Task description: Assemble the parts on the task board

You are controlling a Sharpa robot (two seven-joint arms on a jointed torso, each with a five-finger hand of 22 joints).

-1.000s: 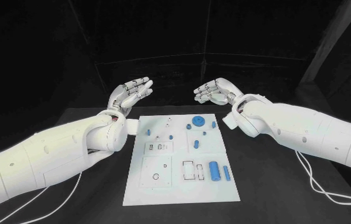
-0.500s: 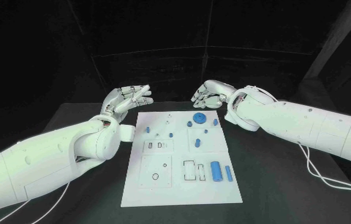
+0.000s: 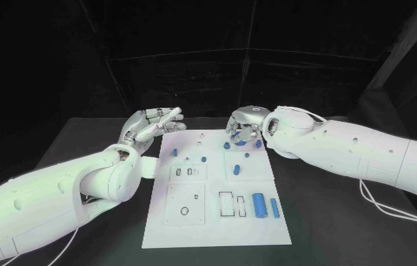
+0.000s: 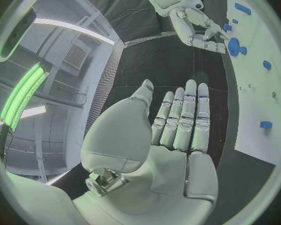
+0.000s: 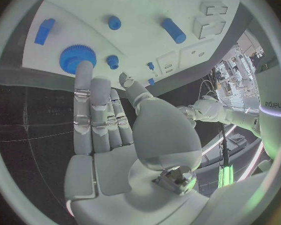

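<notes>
The white task board (image 3: 213, 230) lies in the middle of the black table. A round blue gear (image 3: 236, 137) stands near its far edge, with smaller blue parts (image 3: 236, 169) spread over the board's far half. Two blue cylinders (image 3: 260, 202) lie at the near right. My right hand (image 3: 245, 124) hangs over the far edge, fingers pointing down at the gear. In the right wrist view its fingertips (image 5: 84, 67) reach the rim of the gear (image 5: 73, 57) and it holds nothing. My left hand (image 3: 155, 123) hovers off the board's far left corner, fingers straight and empty (image 4: 178, 125).
Rectangular slots (image 3: 230, 204) and small holes (image 3: 185, 210) mark the near half of the board. Bare black table (image 3: 96, 139) surrounds the board. A dark curtain stands behind the table. The left wrist view shows the right hand (image 4: 200, 27) beside the gear (image 4: 234, 46).
The right hand has come down and in from beyond the board's far edge to the blue gear. The left hand has moved slightly toward the board's far left corner.
</notes>
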